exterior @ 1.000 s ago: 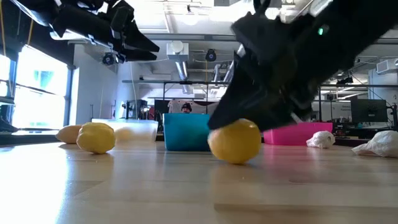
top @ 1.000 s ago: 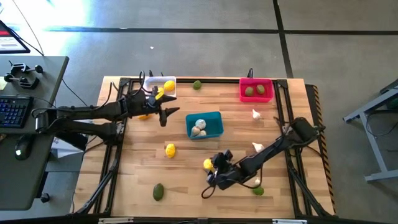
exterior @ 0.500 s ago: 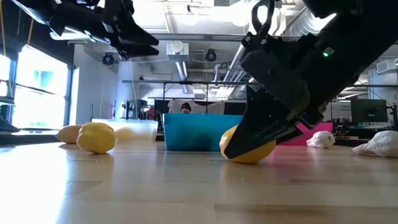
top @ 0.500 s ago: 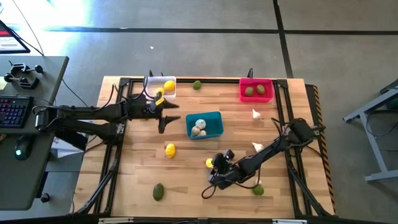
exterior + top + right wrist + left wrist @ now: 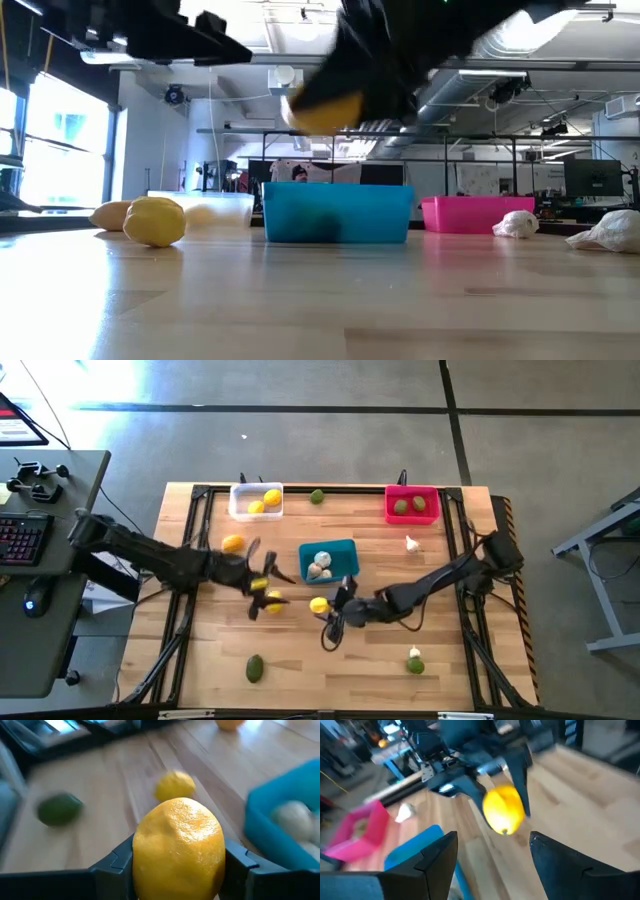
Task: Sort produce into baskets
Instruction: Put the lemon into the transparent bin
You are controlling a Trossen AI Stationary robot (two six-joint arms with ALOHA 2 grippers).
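Note:
My right gripper [image 5: 327,610] is shut on a yellow lemon [image 5: 177,847] and holds it above the table's middle, near the teal basket [image 5: 346,548], which holds garlic bulbs. My left gripper [image 5: 268,592] hangs open over another lemon [image 5: 273,602] that lies on the table; in the left wrist view its fingers [image 5: 430,857] frame the lifted lemon [image 5: 504,810] without touching it. The white basket [image 5: 241,501] at the far left holds two lemons. The pink basket [image 5: 412,491] at the far right holds green fruits. My right gripper pinches the lemon's two opposite sides [image 5: 215,845] between its two fingers. The fingers come from the table's right side, slanting down. The lemon [image 5: 325,108] is lifted clear of the table.
Loose on the table are a lemon [image 5: 232,543] at the left, green fruits at the far edge [image 5: 316,496] and near edge [image 5: 255,667], a garlic bulb [image 5: 411,543] at the right, and a garlic bulb beside a green fruit [image 5: 414,660] near the front right.
My right gripper has shut on the lemon, lifted it off the table and carried it toward the far edge and the teal basket. My left gripper has swung from beside the white basket toward the table's middle and near side, rolling as it went, and has stayed open.

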